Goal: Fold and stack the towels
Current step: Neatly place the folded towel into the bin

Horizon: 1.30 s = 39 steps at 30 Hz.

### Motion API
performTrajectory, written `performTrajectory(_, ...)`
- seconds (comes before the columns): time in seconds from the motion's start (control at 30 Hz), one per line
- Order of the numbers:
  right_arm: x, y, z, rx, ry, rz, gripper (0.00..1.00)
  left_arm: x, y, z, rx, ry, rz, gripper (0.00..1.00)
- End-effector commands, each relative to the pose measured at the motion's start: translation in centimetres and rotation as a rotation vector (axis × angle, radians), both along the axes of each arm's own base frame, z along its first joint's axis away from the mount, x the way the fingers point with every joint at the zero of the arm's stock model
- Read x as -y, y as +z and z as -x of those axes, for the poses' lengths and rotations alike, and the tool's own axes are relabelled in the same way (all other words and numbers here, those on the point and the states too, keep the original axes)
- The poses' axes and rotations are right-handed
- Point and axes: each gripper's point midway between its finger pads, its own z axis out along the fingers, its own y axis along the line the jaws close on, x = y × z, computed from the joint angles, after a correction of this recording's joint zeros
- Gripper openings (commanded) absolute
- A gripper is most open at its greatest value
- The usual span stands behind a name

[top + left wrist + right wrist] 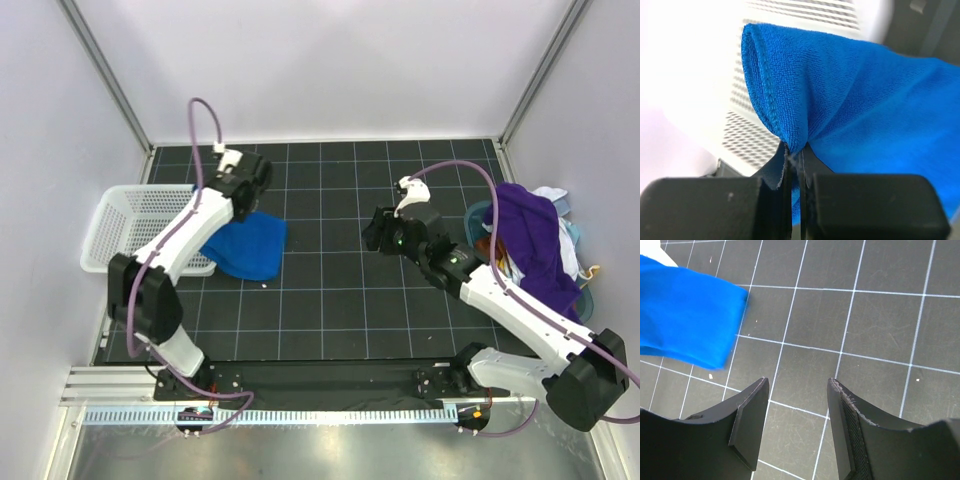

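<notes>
The purple towel [530, 240] is heaped at the right edge. The blue towel [250, 250] lies centre-left, beside the basket [125, 215]. My left gripper [796, 152] is pinched tight on the blue towel's hem. My right gripper [798, 383] hangs spread and empty to the towel's right.

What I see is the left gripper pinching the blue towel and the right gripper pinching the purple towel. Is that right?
Not quite. The left gripper does pinch the blue towel, but the right gripper is open and empty above the black gridded mat, as the right wrist view shows. The purple towel lies on the pile at the right, away from those fingers.
</notes>
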Motion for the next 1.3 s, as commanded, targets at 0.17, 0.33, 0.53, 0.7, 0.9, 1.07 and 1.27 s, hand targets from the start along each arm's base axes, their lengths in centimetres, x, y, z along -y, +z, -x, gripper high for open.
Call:
performTrajectory(0.17,-1.8,1.1,-0.5,0.02,0.067,-0.052,0.55,-6.5,4.4,-0.7,0.186,0.075,-0.068,0.0)
performTrajectory(0.33,-1.6,0.6,-0.3,0.023,0.066,-0.049,0.56,-9.1,4.0,-2.2,0.28,0.115,-0.063,0.0)
performTrajectory(0.53,-1.9,0.5,0.0,0.018,0.091,-0.059,0.56,-11.8,3.8,-3.8,0.316,0.166,-0.108,0.0)
performTrajectory(0.7,-2.1,0.2,0.3,0.017,0.102,-0.069,0.55,-15.2,1.9,-4.1,0.308,0.23,-0.121,0.0)
performTrajectory(0.9,-2.0,0.4,0.7,0.027,0.112,-0.082,0.55,-17.5,-1.5,-4.4,0.29,0.28,-0.14,0.0)
performTrajectory(1.07,-2.0,0.4,0.8,0.024,0.117,-0.081,0.55,-19.4,-3.9,-5.3,0.252,0.306,-0.156,0.0)
performTrajectory(1.27,-2.0,0.8,0.9,0.033,0.119,-0.086,0.55,-21.6,-5.6,-6.1,0.205,0.317,-0.202,0.0)
